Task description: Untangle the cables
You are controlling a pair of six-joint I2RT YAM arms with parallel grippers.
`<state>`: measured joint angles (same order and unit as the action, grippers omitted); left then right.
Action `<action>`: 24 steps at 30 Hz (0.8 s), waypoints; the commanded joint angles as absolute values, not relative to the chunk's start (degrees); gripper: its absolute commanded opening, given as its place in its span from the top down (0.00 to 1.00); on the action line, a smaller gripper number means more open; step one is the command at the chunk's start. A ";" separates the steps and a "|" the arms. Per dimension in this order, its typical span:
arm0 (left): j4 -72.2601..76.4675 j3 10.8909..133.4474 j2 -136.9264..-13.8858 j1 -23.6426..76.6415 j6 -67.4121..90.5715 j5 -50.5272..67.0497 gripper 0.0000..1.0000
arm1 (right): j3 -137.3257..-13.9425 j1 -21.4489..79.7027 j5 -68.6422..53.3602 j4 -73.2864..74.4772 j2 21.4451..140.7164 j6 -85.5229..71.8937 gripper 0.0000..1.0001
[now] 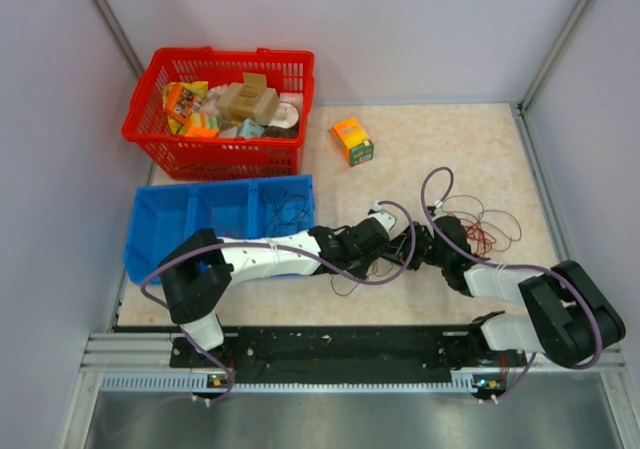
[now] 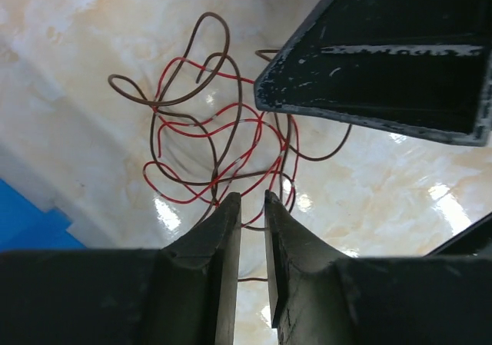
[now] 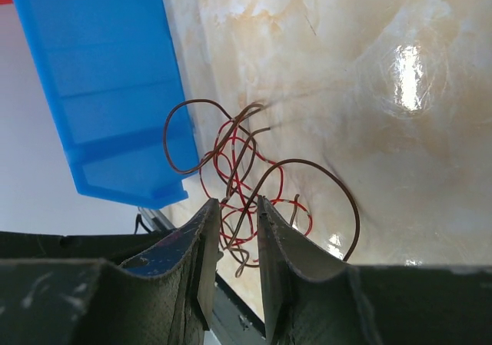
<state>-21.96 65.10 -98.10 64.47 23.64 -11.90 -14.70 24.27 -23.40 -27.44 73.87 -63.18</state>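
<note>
The cables (image 2: 201, 122) are a small tangle of thin red and dark brown wires on the marbled table top. In the left wrist view they lie just beyond my left gripper (image 2: 251, 197), whose jaws stand a narrow gap apart with a brown strand crossing that gap. My right gripper (image 3: 237, 200) is also narrowly open, with strands of the cables (image 3: 247, 164) between and beyond its tips. In the top view the left gripper (image 1: 396, 239) and right gripper (image 1: 416, 241) meet tip to tip at table centre. More cable loops (image 1: 482, 224) spread to the right.
A blue divided bin (image 1: 215, 219) lies left of the grippers, with a dark wire bunch (image 1: 287, 209) in its right compartment. A red basket (image 1: 220, 109) of packages stands at the back left. An orange box (image 1: 352, 139) sits behind. Walls close the sides.
</note>
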 commanded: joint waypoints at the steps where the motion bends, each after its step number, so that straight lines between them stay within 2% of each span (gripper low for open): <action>1: -24.17 66.89 -98.53 64.69 20.92 -14.94 0.75 | -16.26 25.05 -22.76 -28.04 72.60 -61.96 0.73; 5: -23.03 66.80 -98.79 64.69 20.66 -13.72 0.73 | -16.17 24.96 -23.20 -28.65 73.21 -62.22 0.73; 12: -20.57 65.13 -98.97 64.95 21.62 -8.62 0.58 | -15.91 25.05 -23.03 -28.48 72.51 -62.49 0.73; 15: -19.95 64.60 -98.79 65.04 22.06 -8.09 0.58 | -16.08 25.05 -23.11 -28.65 72.60 -62.67 0.73; 22: -21.44 66.88 -102.30 65.04 21.36 -11.07 0.74 | -16.70 25.57 -23.38 -29.53 73.21 -63.72 0.73; 24: -21.62 66.97 -102.66 65.04 21.36 -11.34 0.87 | -16.79 25.75 -23.03 -29.71 73.39 -63.98 0.74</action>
